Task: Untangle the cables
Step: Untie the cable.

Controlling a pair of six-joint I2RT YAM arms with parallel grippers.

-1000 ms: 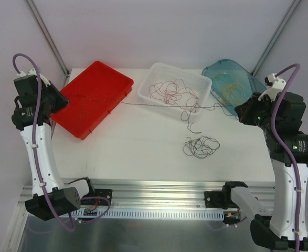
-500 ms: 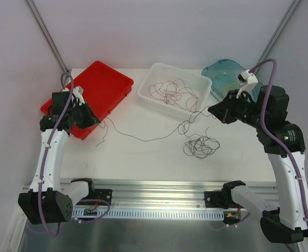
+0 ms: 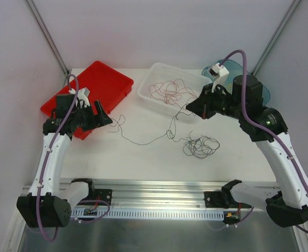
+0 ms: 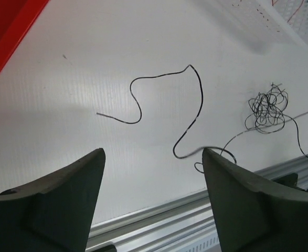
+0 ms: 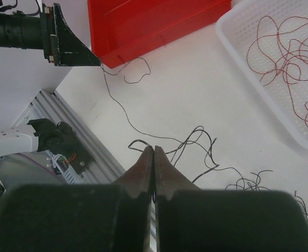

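A single dark cable point(image 3: 143, 143) lies slack across the table between my two grippers. Its free end point(image 4: 104, 115) rests on the white surface, ahead of my left gripper point(image 4: 152, 157), which is open and holds nothing. My right gripper point(image 5: 154, 148) is shut on the other part of this dark cable point(image 5: 195, 137), lifted above the table in front of the white basket. A small dark tangle point(image 3: 200, 147) sits on the table below the right gripper point(image 3: 188, 108). Red cables point(image 3: 168, 92) curl inside the basket.
A red tray point(image 3: 93, 84) stands at the back left, just behind the left gripper point(image 3: 107, 118). The white mesh basket point(image 3: 146, 90) is at the back centre. A teal tray point(image 3: 209, 71) is mostly hidden behind the right arm. The aluminium rail point(image 3: 159, 189) runs along the near edge.
The left gripper opened and let go of the dark cable, whose end dropped onto the table. The right arm swung left with its end, so the once taut cable went slack.
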